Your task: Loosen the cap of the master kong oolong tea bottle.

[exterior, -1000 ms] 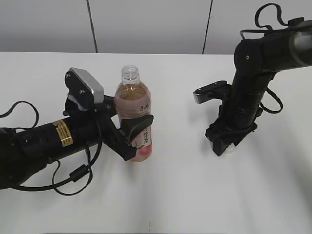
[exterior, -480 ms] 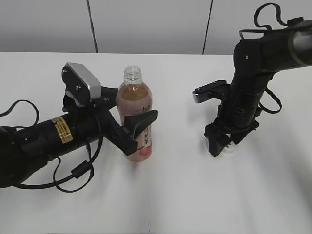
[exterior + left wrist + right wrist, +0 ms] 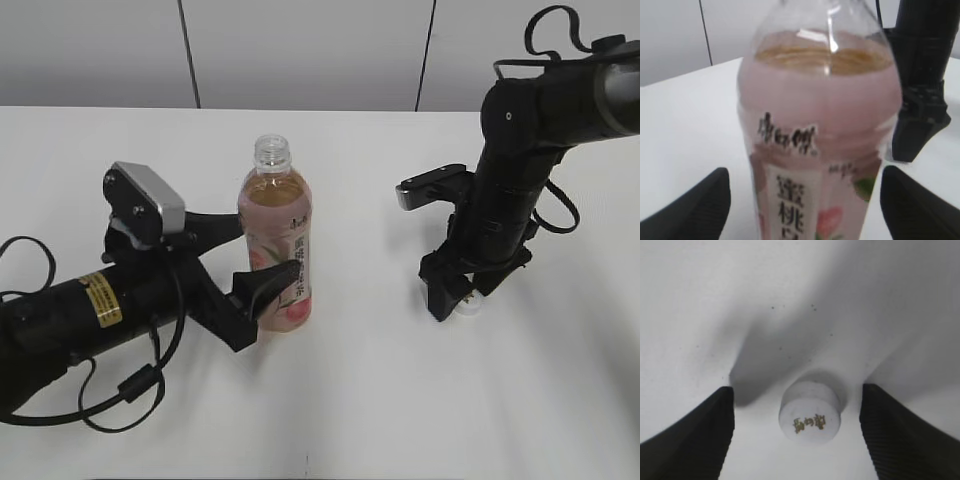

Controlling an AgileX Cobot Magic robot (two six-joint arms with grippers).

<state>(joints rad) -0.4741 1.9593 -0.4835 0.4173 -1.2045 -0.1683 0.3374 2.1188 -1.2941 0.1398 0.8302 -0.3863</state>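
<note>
Low in the left of the exterior view, the left pincer (image 3: 262, 268) is held level well above the white surface (image 3: 360, 400) with its fingers spread wide on either side of the master kong oolong tea bottle (image 3: 276, 240), neither one pressing it. The bottle stands upright near the middle of that view, its threaded neck bare. Further right, the right pincer (image 3: 457, 300) points straight down with fingers apart, and the white cap (image 3: 810, 412) sits on the surface between them, touching neither.
</note>
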